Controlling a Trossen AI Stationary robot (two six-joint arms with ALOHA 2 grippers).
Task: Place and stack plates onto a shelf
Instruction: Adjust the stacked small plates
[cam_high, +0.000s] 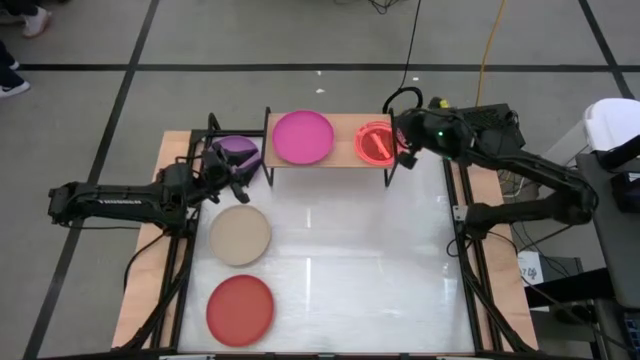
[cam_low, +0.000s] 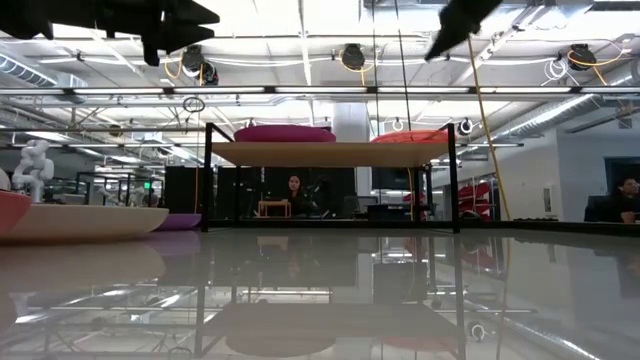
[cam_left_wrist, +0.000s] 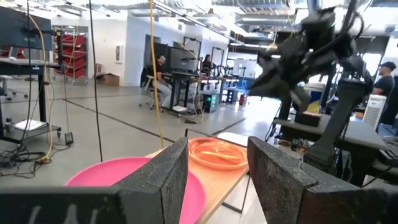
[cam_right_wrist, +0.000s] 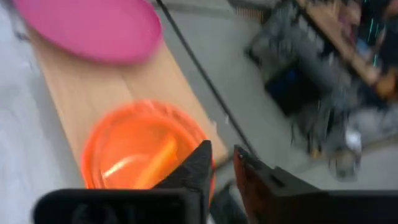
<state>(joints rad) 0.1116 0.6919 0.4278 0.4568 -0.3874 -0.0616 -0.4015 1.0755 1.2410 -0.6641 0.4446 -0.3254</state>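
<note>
White desk (cam_high: 340, 250) is carrying the small light-wood shelf on black legs (cam_high: 345, 160). Only the high view is showing the right tool (cam_high: 403, 140) hovering, nearly closed and empty, beside the translucent orange plastic plates (cam_high: 375, 142), and the open left tool (cam_high: 243, 168) beside the purple plate (cam_high: 236, 150). The low and left wrist views are showing people seated beyond the shelf.
</note>
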